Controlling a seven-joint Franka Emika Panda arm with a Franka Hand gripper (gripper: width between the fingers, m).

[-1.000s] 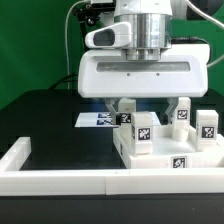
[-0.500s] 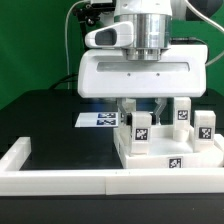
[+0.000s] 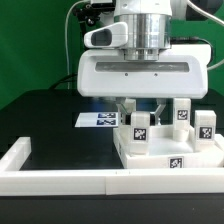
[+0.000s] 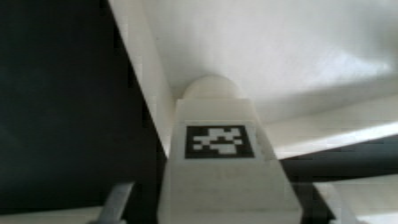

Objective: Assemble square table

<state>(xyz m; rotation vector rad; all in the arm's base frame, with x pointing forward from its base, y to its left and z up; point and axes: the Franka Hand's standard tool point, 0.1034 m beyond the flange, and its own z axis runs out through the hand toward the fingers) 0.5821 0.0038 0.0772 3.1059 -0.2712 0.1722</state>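
Gripper (image 3: 140,108) is hanging low over the slab (image 3: 170,160), its fingers (image 3: 126,107) narrowed onto the leg (image 3: 141,131) standing nearest the camera in the exterior view. One finger is showing at each upper side of that leg, and no gap is visible between pads and block. In the wrist view the same leg (image 4: 217,150) is filling the middle of the frame between the two fingers (image 4: 118,205), its tag facing the lens, so the claw is gripping the leg.

Slab is lying flat at the exterior view's right, tight against the rim wall (image 3: 60,179), which is running along the near edge of the black table (image 3: 50,115) and turning up at the exterior view's left. A tag is showing on the slab's front face.

Held leg is standing upright with its base at the slab's top; whether it is touching the slab or sitting just above it cannot be told. Two more legs are standing upright behind it toward the exterior view's right: one (image 3: 182,112) partly hidden by the gripper body, the other (image 3: 205,125) near the slab's far right edge. A fourth leg is mostly hidden just behind the held leg.

Marker board (image 3: 97,119) is lying flat on the table behind the held leg, partly covered by the gripper.
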